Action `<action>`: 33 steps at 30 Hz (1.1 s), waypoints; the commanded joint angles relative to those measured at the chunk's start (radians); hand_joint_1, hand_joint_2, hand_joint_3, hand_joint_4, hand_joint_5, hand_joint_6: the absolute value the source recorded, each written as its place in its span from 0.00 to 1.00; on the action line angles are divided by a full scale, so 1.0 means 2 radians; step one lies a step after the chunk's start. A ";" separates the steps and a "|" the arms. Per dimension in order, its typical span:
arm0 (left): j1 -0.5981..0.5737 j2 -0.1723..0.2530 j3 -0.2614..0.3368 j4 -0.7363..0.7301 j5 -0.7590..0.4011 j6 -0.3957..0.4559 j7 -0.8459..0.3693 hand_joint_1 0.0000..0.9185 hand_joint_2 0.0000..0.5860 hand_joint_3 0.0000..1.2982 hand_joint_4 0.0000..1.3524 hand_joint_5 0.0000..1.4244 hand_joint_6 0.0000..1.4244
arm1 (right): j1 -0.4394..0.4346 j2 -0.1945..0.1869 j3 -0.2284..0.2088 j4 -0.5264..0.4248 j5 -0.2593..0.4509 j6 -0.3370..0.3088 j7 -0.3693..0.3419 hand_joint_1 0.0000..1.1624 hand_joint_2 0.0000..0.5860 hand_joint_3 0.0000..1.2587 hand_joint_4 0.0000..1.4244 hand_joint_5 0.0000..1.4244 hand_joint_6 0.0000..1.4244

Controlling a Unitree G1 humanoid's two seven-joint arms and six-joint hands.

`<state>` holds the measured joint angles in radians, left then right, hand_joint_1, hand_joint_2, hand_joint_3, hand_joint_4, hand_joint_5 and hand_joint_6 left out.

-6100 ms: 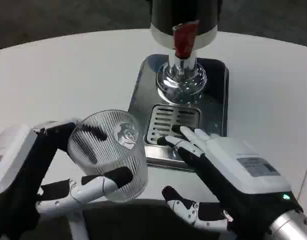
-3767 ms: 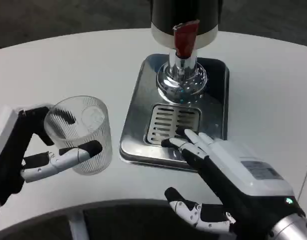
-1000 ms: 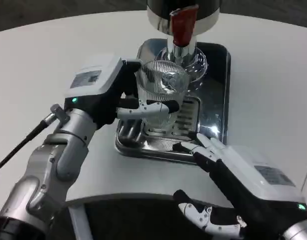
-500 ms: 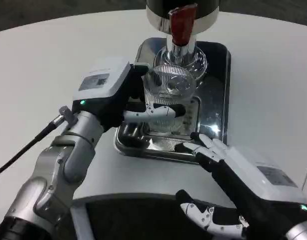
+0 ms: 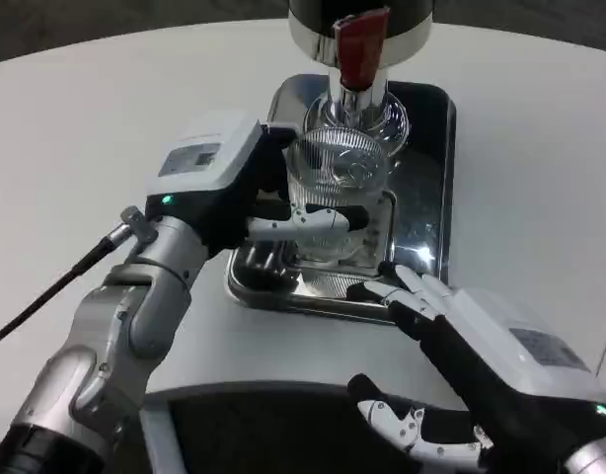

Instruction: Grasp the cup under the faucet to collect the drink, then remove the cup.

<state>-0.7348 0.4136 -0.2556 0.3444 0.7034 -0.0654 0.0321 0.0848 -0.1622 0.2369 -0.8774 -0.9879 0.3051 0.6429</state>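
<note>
a drinks station in a lab or demo room: a round white table (image 5: pixel 76 128) carries a shiny steel drip tray (image 5: pixel 426 212), a red-handled chrome faucet (image 5: pixel 357 59) above it, dark floor beyond the table.

I see a round white table (image 5: pixel 106 109) filling most of my view, its curved far edge meeting a dark grey floor (image 5: pixel 135 15) under even, soft light.

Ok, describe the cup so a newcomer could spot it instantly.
On the white table stands a steel drip tray below a dispenser with a red tap handle. Over the tray's grille, the left hand holds the cup: clear, ribbed, the only see-through object.
</note>
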 commanded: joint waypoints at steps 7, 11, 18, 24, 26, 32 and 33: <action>-0.001 0.003 -0.002 0.004 0.008 0.003 0.009 0.42 0.19 0.56 0.44 0.41 0.12 | 0.008 0.003 -0.003 -0.007 0.010 0.004 -0.002 0.52 0.76 0.12 0.00 0.00 0.00; -0.001 0.003 -0.001 0.005 0.008 0.002 0.011 0.39 0.23 0.51 0.37 0.38 0.12 | 0.008 0.004 -0.004 -0.006 0.012 0.004 -0.003 0.52 0.75 0.12 0.00 0.00 0.00; 0.001 0.003 0.000 0.003 0.005 0.000 0.009 0.36 0.26 0.42 0.27 0.31 0.11 | 0.009 0.005 -0.005 -0.006 0.015 0.004 -0.005 0.52 0.75 0.13 0.00 0.00 0.00; 0.007 0.005 0.002 0.002 0.000 -0.008 0.011 0.32 0.25 0.29 0.13 0.19 0.11 | 0.012 0.005 -0.006 -0.007 0.017 0.004 -0.007 0.51 0.75 0.13 0.01 0.00 0.00; 0.008 0.006 0.003 0.001 -0.001 -0.009 0.011 0.32 0.25 0.24 0.09 0.16 0.11 | 0.012 0.006 -0.006 -0.007 0.018 0.005 -0.008 0.51 0.75 0.13 0.01 0.00 0.00; 0.013 0.007 0.006 -0.002 -0.005 -0.012 0.011 0.31 0.23 0.09 0.00 0.11 0.09 | 0.014 0.006 -0.007 -0.008 0.021 0.004 -0.010 0.51 0.75 0.13 0.01 0.00 0.00; 0.013 0.007 0.006 -0.003 -0.005 -0.012 0.011 0.30 0.23 0.09 0.00 0.10 0.08 | 0.014 0.006 -0.007 -0.008 0.022 0.004 -0.010 0.51 0.75 0.13 0.01 0.00 0.00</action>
<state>-0.7263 0.4147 -0.2540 0.3456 0.7060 -0.0742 0.0322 0.1003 -0.1567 0.2219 -0.8774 -0.9526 0.3117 0.6347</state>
